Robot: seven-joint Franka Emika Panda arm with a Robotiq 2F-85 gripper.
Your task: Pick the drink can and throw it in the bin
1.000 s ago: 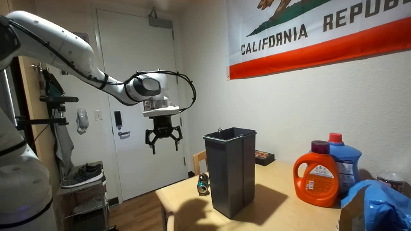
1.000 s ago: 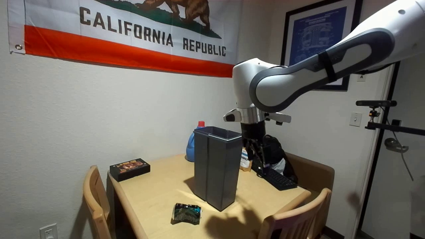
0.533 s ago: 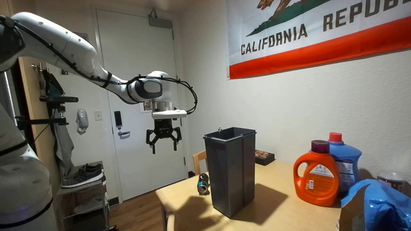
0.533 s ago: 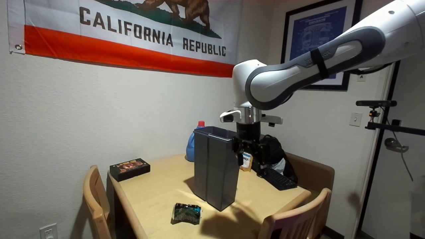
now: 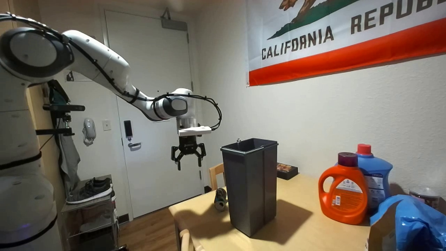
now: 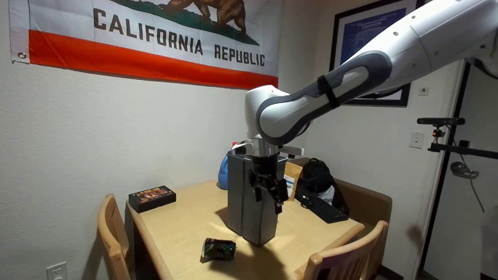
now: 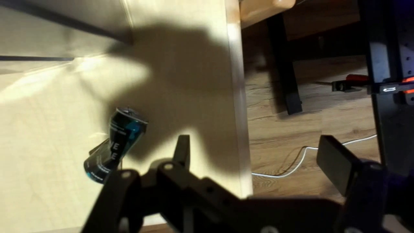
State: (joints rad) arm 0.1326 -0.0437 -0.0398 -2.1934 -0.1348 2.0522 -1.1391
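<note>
The drink can [image 5: 220, 200] is dark with teal, dented in the middle, and lies on its side on the table. It also shows in an exterior view [image 6: 218, 249] and at the left of the wrist view [image 7: 118, 145]. The bin [image 5: 249, 188] is tall, dark grey and upright beside the can; its side also shows in the wrist view [image 7: 58, 35]. My gripper [image 5: 189, 166] is open and empty, in the air above the table's edge. In the wrist view [image 7: 254, 152] its fingers stand wide apart over the table edge and floor, with the can outside them to the left.
An orange detergent jug [image 5: 343, 195], a blue bottle [image 5: 378, 181] and a blue bag [image 5: 418, 223] stand by the wall. A black box [image 6: 151, 198] and a keyboard [image 6: 325, 208] lie on the table [image 6: 186, 210]. Wooden chairs [image 6: 350, 249] stand at its edges.
The arm has reached further over the table. The gripper has moved closer to the can and bin and slightly lower, staying open. Its shadow has reached the can. Can and bin have not moved.
</note>
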